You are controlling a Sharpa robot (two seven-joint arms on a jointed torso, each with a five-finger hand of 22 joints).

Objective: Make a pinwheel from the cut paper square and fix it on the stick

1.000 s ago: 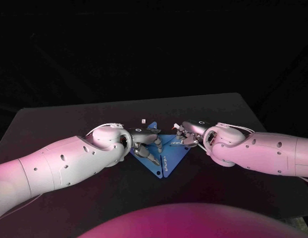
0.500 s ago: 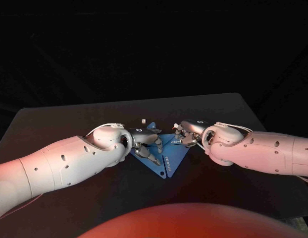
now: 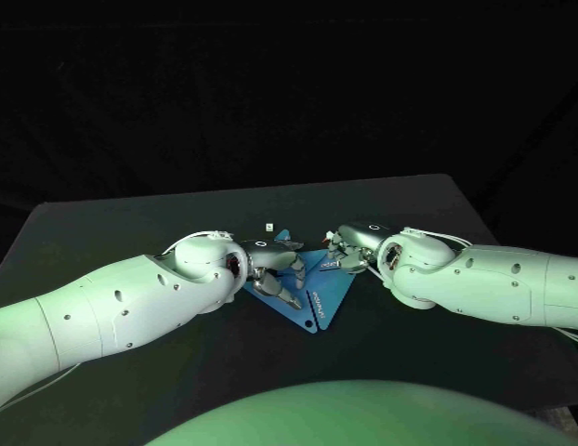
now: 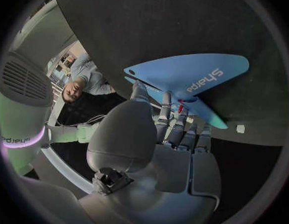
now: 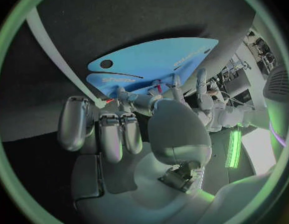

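Counting from the left, we find one left hand [image 3: 270, 268], one small white piece [image 3: 270, 226], one blue paper square [image 3: 312, 302] and one right hand [image 3: 348, 249], all over one black table [image 3: 115, 232]. The left hand lies on the paper's left side. Its fingers are stretched close together, with their tips against the sheet below a raised pointed flap. We cannot tell whether they pinch or only press. The small white piece lies on the table just beyond that hand, apart from the paper. The paper sits mid-table between both hands, one corner pointing toward the robot. The right hand meets the paper's right side, some fingers curled in and others reaching onto the sheet; we cannot tell whether it grips. White lettering on the paper reads "Sharpa"; in the right wrist view we see a second printed line, too small to read.
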